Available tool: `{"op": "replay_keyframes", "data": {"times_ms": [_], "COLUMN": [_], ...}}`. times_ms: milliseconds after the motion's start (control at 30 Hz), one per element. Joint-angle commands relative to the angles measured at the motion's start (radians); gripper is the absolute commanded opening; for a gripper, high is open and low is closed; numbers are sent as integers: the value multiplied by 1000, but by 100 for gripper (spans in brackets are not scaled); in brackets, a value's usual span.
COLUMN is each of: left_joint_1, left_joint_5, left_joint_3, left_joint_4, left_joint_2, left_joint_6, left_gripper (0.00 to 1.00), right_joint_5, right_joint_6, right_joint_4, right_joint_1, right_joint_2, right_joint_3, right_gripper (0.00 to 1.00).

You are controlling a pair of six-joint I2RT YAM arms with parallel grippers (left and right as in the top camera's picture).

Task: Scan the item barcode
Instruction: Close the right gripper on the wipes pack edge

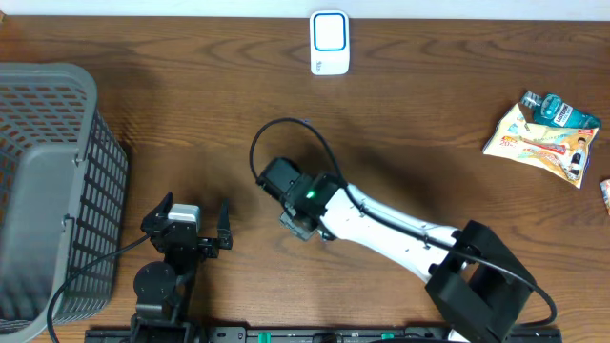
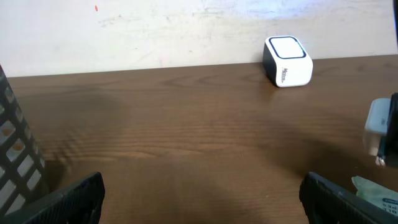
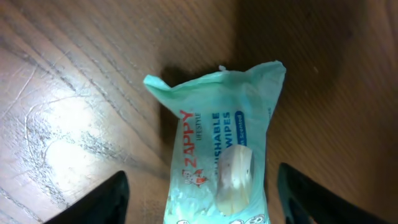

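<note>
The pack of wipes (image 3: 217,124) lies flat on the wooden table (image 3: 68,93), near the middle of the overhead frame, where it is hidden beneath the right gripper (image 1: 297,221). In the right wrist view its long axis runs almost straight up and down the frame, leaning slightly to the right. The crimped end seal points to the upper centre and the other end is cut off by the bottom edge. It is a soft pillow-shaped pouch of thin, glossy mint-green film, wrinkled near the seal. Red and blue lettering runs along its length, and a pale oval sticker (image 3: 235,177) sits on the upper face. No barcode shows on this face. The right gripper (image 3: 202,186) is spread open astride the pack, one dark finger (image 3: 99,199) at the lower left and the other at the lower right. Bare wood shows between the left finger and the film, and a narrower gap on the right. The left gripper (image 1: 191,205) stands wide open and empty at the lower left of the overhead view. The scanner (image 1: 330,43), a small rounded white plastic block with a blue-edged face, stands at the top centre. A grey plastic mesh basket (image 1: 57,143) fills the left edge, and bright crinkled snack packets (image 1: 538,143) lie at the far right.
</note>
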Motion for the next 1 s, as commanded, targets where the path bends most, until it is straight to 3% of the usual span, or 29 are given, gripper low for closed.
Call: {"op": "replay_keyframes", "data": {"times_ms": [0, 100, 433, 500, 700, 833, 967], "left_joint_1": [3, 3, 3, 3, 3, 3, 3], "left_joint_5": [14, 14, 14, 14, 14, 14, 14], "left_joint_3": [-16, -16, -16, -16, -16, -16, -16], "left_joint_4": [-33, -33, -33, -33, -33, -33, -33], "left_joint_2": [-5, -5, -5, -5, -5, -5, -5], "left_joint_6": [-2, -2, -2, -2, -2, -2, -2], "left_gripper": [100, 100, 100, 100, 100, 100, 100], "right_joint_5": [63, 63, 64, 67, 144, 65, -139], "right_joint_6": [19, 19, 72, 73, 140, 139, 111], "right_joint_4": [5, 8, 1, 4, 4, -19, -108], "right_joint_1": [29, 35, 44, 50, 43, 26, -32], "right_joint_2": [13, 22, 127, 133, 135, 130, 112], "right_joint_3": [-3, -3, -3, -3, -3, 13, 83], "right_gripper": [67, 65, 41, 26, 1, 1, 1]}}
